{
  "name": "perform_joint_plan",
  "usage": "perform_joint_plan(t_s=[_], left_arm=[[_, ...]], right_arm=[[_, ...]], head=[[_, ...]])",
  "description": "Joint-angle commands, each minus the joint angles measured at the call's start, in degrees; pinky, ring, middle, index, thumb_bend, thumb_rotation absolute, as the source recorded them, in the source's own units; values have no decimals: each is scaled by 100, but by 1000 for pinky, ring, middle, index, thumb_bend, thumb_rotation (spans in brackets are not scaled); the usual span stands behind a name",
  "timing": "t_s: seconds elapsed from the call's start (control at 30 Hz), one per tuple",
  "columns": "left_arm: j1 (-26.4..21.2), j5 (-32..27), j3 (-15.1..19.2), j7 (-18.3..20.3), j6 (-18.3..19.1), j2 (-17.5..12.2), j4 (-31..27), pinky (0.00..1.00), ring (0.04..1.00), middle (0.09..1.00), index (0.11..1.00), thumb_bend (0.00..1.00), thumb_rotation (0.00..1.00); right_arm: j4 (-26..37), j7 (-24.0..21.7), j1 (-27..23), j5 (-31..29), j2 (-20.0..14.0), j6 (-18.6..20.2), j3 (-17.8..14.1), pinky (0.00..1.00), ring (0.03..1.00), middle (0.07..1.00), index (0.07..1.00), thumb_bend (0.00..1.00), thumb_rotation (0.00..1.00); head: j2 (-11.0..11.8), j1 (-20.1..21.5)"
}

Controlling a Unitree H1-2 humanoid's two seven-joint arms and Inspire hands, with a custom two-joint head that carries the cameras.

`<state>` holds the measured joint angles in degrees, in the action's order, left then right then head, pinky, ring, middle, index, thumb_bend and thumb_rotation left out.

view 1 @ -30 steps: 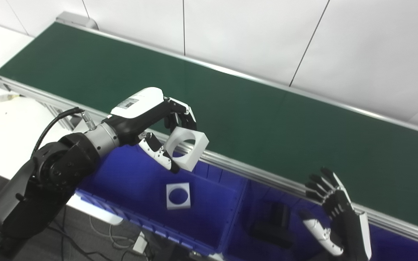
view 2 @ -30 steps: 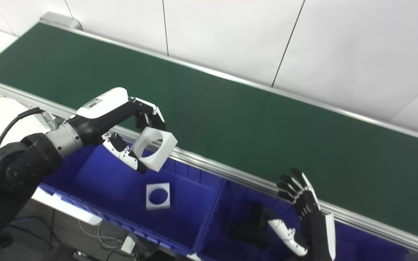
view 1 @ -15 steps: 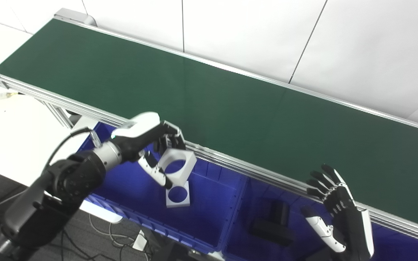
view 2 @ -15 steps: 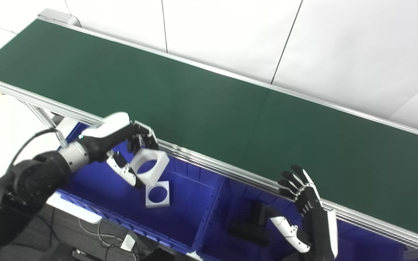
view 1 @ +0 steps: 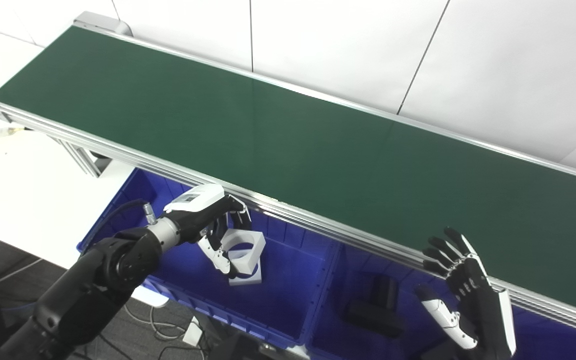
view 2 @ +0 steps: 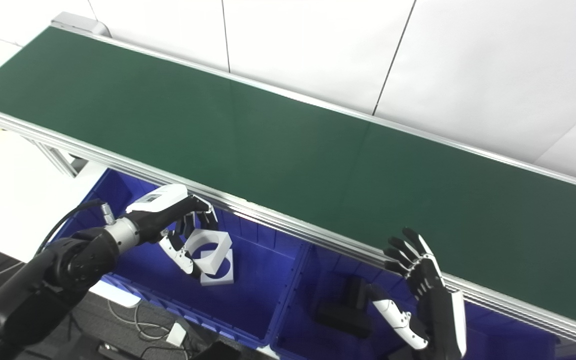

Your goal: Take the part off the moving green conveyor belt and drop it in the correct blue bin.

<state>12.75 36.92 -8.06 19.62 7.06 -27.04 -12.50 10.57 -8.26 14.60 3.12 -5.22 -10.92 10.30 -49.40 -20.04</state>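
My left hand [view 1: 213,225] is shut on a white square part with a round hole [view 1: 244,250]. It holds the part low inside the left blue bin [view 1: 288,300], just above a second white part of the same shape [view 1: 248,277] lying on the bin floor. My right hand [view 1: 468,300] is open and empty, fingers spread, above the right blue bin [view 2: 298,320] near the belt's front rail. The green conveyor belt [view 1: 268,130] carries nothing that I can see.
A black part [view 1: 375,310] lies in the right blue bin. The belt's aluminium front rail [view 1: 318,230] runs just behind both bins. A white table [view 1: 13,185] stands to the left, with cables on the floor below.
My left hand has carried the white part down from the belt's edge into the left bin, close above the part lying there. The camera shifted slightly. My right hand has barely moved.
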Motion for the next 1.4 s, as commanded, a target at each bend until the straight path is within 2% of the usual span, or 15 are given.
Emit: perform_joint_plan(t_s=[0.0, 0.17, 0.37, 0.5, 0.6, 0.63, 0.67, 0.7, 0.73, 0.77, 0.9, 1.07, 1.1, 1.27, 1.37], left_arm=[[-103, 138, -21, -263, -205, -85, 3, 396, 398, 477, 524, 500, 0], [-113, 198, -61, -388, -295, -105, 197, 374, 390, 459, 531, 499, 0], [-81, 244, -49, -403, -230, -122, 146, 378, 387, 458, 531, 499, 0], [-68, 303, -43, -413, -188, -109, 90, 429, 409, 476, 518, 502, 0], [-68, 429, -60, -428, -177, -113, 46, 534, 454, 495, 502, 504, 0], [-66, 485, -73, -389, -152, -128, -2, 539, 456, 494, 502, 504, 0], [-63, 526, -80, -357, -135, -137, -37, 590, 575, 597, 500, 511, 21], [-59, 635, -107, -266, -55, -158, -112, 616, 637, 649, 499, 515, 32], [-57, 735, -131, -178, 30, -172, -178, 640, 732, 766, 676, 724, 13], [-56, 803, -147, -123, 86, -181, -217, 647, 772, 819, 751, 799, 6], [-76, 1048, -227, 144, 282, -236, -327, 678, 849, 958, 916, 911, 0], [-91, 1142, -238, 275, 346, -267, -358, 723, 906, 999, 977, 952, 0], [-92, 1152, -238, 277, 344, -270, -360, 735, 920, 1000, 980, 986, 0], [-81, 1366, -235, 528, 506, -308, -621, 746, 909, 997, 989, 958, 0], [-58, 1310, -145, 717, 601, -336, -952, 739, 879, 962, 973, 904, 0]], right_arm=[[201, 6, -59, -23, 41, -26, 1, 695, 768, 806, 881, 678, 462], [220, 7, -59, 20, 58, -33, 13, 687, 763, 803, 879, 668, 463], [222, 30, -46, 70, 75, -36, 11, 683, 758, 801, 877, 674, 478], [191, 30, -45, 64, 79, -82, 7, 680, 756, 801, 877, 675, 484], [172, 28, -50, 51, 82, -97, 5, 684, 759, 799, 879, 674, 479], [175, 28, -48, 49, 85, -90, 7, 684, 759, 799, 879, 674, 480], [177, 28, -47, 49, 87, -85, 9, 685, 758, 799, 879, 675, 481], [173, 16, -46, 13, 90, -87, 12, 685, 757, 798, 879, 676, 482], [167, 5, -46, -16, 92, -91, 15, 693, 762, 800, 880, 678, 470], [162, -2, -46, -34, 93, -96, 18, 696, 764, 801, 880, 679, 463], [174, -10, -34, -64, 98, -81, 28, 705, 770, 802, 880, 693, 446], [172, -6, -23, -48, 91, -99, 32, 705, 771, 802, 880, 703, 446], [176, -5, -22, -41, 89, -91, 33, 709, 771, 802, 883, 705, 448], [162, -18, -22, -75, 88, -78, 36, 714, 774, 804, 885, 699, 435], [159, -13, -23, -60, 87, -79, 38, 713, 773, 803, 882, 701, 437]], head=[[1, -5], [-9, 8], [17, 40], [26, 57], [31, 69], [27, 90], [27, 90], [41, 123], [45, 136], [49, 153], [42, 191], [48, 201], [48, 201], [77, 253], [90, 285]])
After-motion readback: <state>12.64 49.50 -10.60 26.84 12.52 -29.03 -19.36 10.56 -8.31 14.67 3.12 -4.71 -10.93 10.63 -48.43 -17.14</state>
